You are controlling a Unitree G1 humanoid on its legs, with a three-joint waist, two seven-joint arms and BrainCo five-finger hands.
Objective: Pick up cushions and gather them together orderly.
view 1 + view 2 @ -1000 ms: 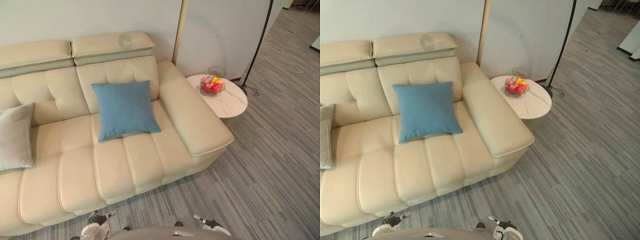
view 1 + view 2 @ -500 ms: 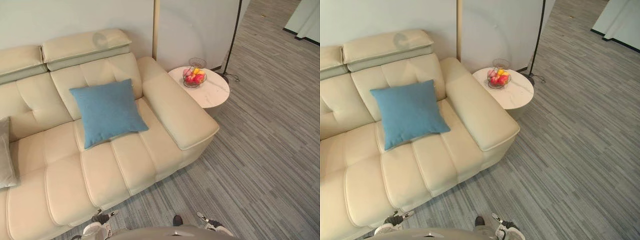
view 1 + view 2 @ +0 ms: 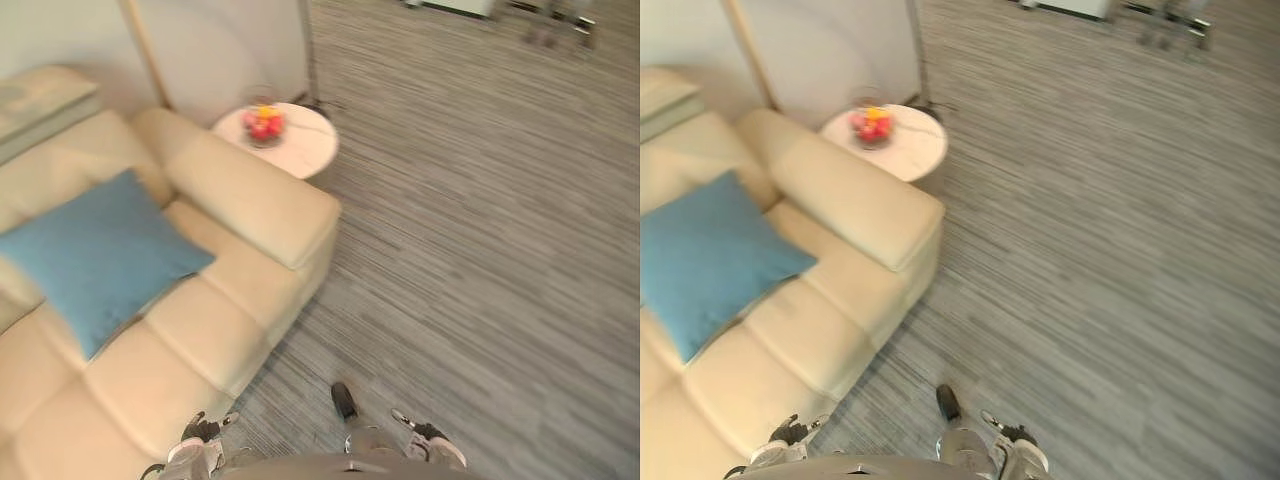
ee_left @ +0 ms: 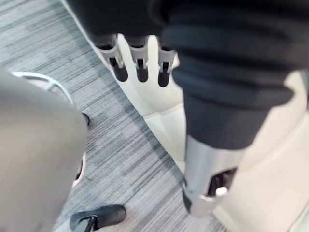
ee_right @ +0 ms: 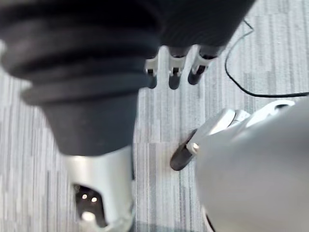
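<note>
Blue fabric cushion (image 3: 96, 256), count: one. It is square, so it has no real long axis. It sits turned on the diagonal in the head views, with one corner pointing at the sofa's armrest (image 3: 250, 196) and the opposite corner cut off by the edge of the left eye view. Its broad face points up and outward. It rests on the seat at the armrest end, with its far edge up near the backrest; the blur hides whether it touches there. Neither robot hand touches it.

Cream leather sofa (image 3: 190, 355), count: one, running from the near left to the armrest. Just beyond the armrest stands a round white table (image 3: 302, 156), count: one. Whether it touches the sofa cannot be told. On the table is one bowl of fruit (image 3: 263, 126) holding red and yellow pieces, too blurred to count. Grey striped carpet floor (image 3: 480, 250) covers the rest.

Left robot hand (image 4: 141, 63): the fingers hang straight and relaxed with the thumb apart, released, with nothing in it. Past its fingers show the sofa front and the carpet.

Right robot hand (image 5: 172, 73): also released, with its fingers hanging loose and the thumb apart, and nothing in it. It hangs above the carpet, well apart from the cushion.
</note>
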